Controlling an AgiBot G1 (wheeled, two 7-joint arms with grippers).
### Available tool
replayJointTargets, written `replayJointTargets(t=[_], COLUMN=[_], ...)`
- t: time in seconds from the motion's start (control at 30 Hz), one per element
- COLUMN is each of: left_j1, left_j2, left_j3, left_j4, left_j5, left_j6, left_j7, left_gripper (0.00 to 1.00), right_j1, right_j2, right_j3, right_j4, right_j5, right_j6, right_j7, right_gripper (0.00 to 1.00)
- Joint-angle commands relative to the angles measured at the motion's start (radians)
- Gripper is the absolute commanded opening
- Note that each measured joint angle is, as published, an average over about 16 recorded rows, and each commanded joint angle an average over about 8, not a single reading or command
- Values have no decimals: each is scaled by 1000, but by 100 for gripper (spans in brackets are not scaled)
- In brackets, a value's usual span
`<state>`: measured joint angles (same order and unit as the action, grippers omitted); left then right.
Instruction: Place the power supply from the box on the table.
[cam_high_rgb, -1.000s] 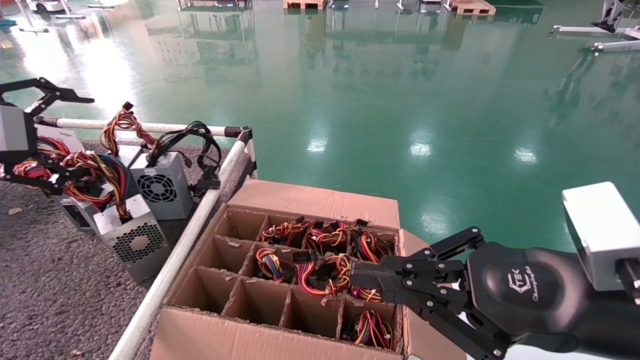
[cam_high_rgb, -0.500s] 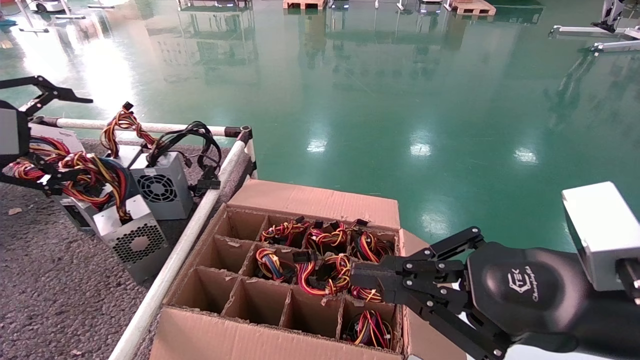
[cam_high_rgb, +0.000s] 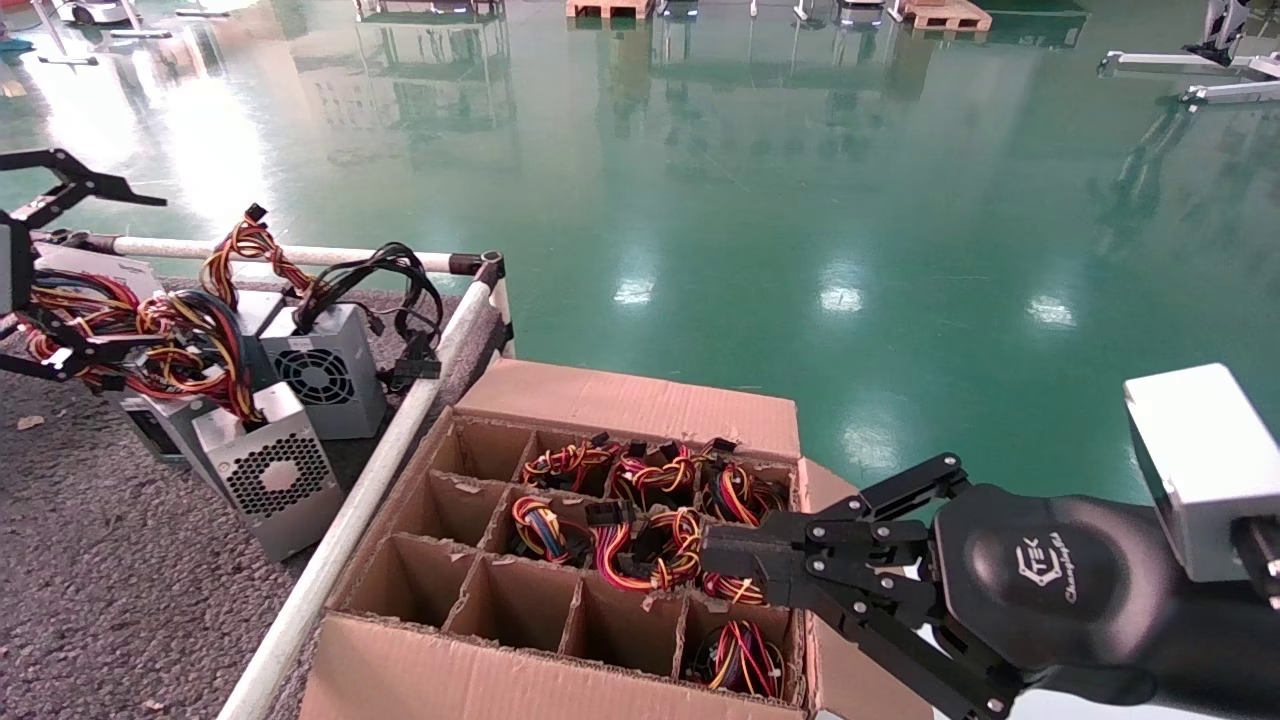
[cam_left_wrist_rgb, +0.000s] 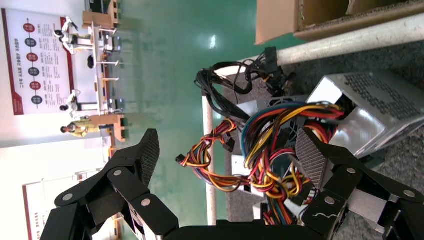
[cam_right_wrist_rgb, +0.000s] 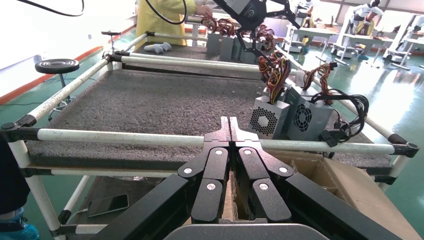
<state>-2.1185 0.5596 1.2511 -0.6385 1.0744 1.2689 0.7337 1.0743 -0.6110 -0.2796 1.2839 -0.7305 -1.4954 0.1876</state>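
Observation:
The power supply (cam_high_rgb: 272, 478), a silver block with a punched-hole face, stands on the grey table (cam_high_rgb: 90, 570) by the rail; it also shows in the wrist views (cam_left_wrist_rgb: 372, 112) (cam_right_wrist_rgb: 269, 118). Its coloured wire bundle (cam_high_rgb: 165, 340) rises toward my left gripper (cam_high_rgb: 135, 290), which is open at the far left. In the left wrist view the wires (cam_left_wrist_rgb: 270, 165) lie between the wide-apart pads (cam_left_wrist_rgb: 149, 152), against the one nearer the block. My right gripper (cam_high_rgb: 722, 555) (cam_right_wrist_rgb: 229, 125) is shut and empty above the right side of the box (cam_high_rgb: 620, 400).
A grey fan-grille unit (cam_high_rgb: 325, 370) with black cables stands behind the power supply. White tube rails (cam_high_rgb: 330, 540) border the table. Several box cells hold wire bundles (cam_high_rgb: 650, 545); the near-left cells are empty. Green floor lies beyond.
My left gripper has drifted left toward the frame edge. The power supply has shifted slightly and stands straighter. The right arm has not moved.

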Motion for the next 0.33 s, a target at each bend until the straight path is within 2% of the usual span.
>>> replayJointTargets(t=[0.03, 0.33], left_j1=[-8, -41], left_j2=[1, 17], left_j3=[2, 14], left_j4=[3, 28], left_j5=[8, 24], left_j6=[4, 21], left_j7=[4, 10], left_gripper=[100, 100], right_j1=[0, 0], right_j2=[0, 0], right_j3=[0, 0], right_j4=[0, 0], right_j5=[0, 0], right_j6=[0, 0], right_j7=[0, 0], right_gripper=[0, 0])
